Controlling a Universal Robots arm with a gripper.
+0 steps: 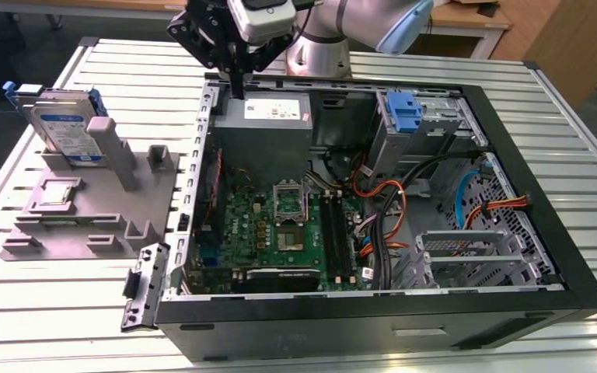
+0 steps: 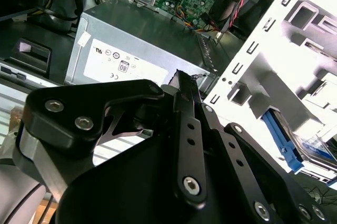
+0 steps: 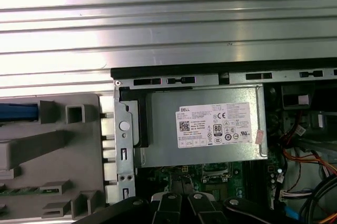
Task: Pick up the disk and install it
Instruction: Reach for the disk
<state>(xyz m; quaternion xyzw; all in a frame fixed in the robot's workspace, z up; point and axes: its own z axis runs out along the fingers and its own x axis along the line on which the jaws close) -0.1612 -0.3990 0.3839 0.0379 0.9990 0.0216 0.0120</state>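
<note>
Gripper (image 1: 239,89) closed, empty, over power supply (image 1: 267,118); case wall (image 1: 211,124) between it and disk (image 1: 62,128) upright in fixture (image 1: 91,225).

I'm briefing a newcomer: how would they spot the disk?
On the exterior view's left of the open computer case sits a grey fixture. The disk stands upright at its far end: silver, blue-framed, white-and-blue label, unlike the small flat chip nearby.

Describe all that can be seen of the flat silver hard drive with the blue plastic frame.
The flat silver hard drive carries a white and blue label and sits in a blue plastic carrier frame. It stands on edge, slightly tilted, in the grey plastic fixture at the exterior view's left, outside the black computer case. A grey post partly hides it.
</note>
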